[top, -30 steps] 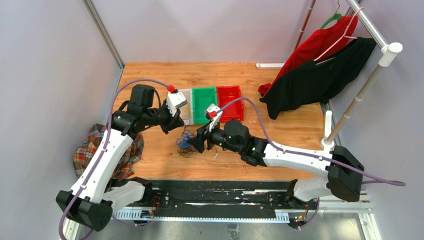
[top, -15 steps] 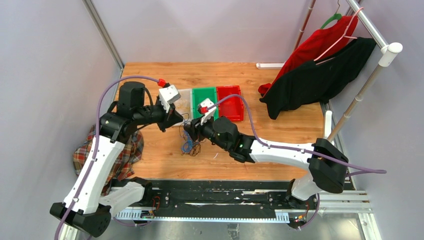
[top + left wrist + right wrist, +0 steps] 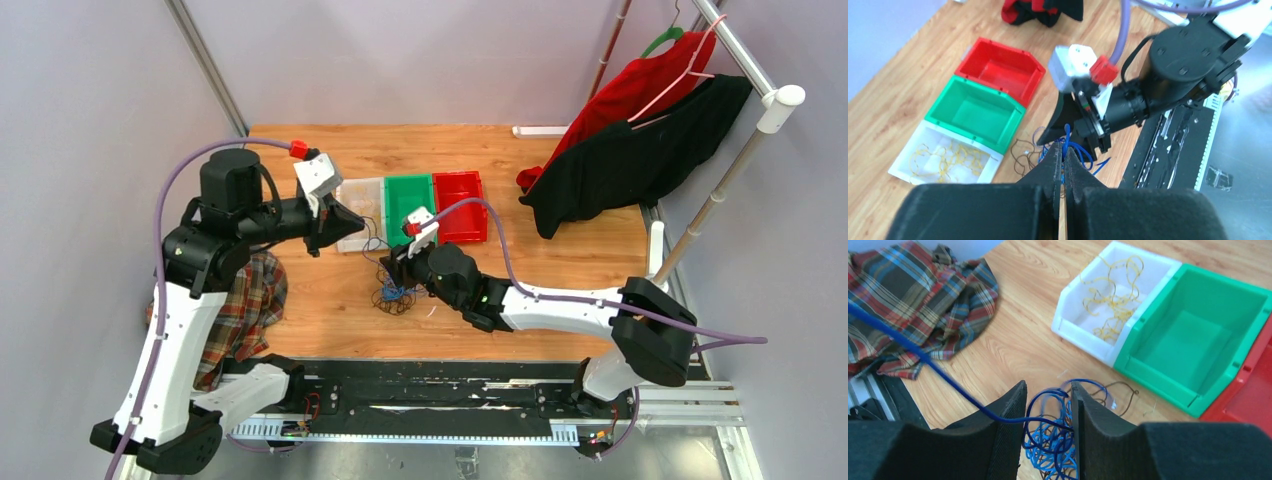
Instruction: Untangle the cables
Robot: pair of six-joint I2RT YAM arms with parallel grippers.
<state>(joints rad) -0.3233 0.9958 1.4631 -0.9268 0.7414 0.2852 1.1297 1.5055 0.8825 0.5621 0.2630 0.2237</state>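
Observation:
The cables (image 3: 393,295) are a small tangle of blue and brown wires on the wooden table, in front of the bins. My left gripper (image 3: 350,220) is raised to the left of it, shut on one blue cable (image 3: 1066,136) that hangs slack down to the tangle. In the left wrist view the jaws (image 3: 1064,148) pinch that strand. My right gripper (image 3: 392,268) sits low over the tangle. Its jaws stand apart (image 3: 1048,392), with blue loops (image 3: 1058,437) between the fingers and the slack dark blue strand (image 3: 923,357) crossing the left finger. Yellow cables (image 3: 1113,295) lie in the white bin.
A white bin (image 3: 358,200), a green bin (image 3: 408,205) and a red bin (image 3: 460,200) stand in a row behind the tangle. A plaid cloth (image 3: 255,290) hangs over the table's left edge. Red and black clothes (image 3: 640,130) hang from a rack at the right.
My left arm rose, pulling the blue cable up. My right gripper shifted a little toward the bins and its jaws narrowed.

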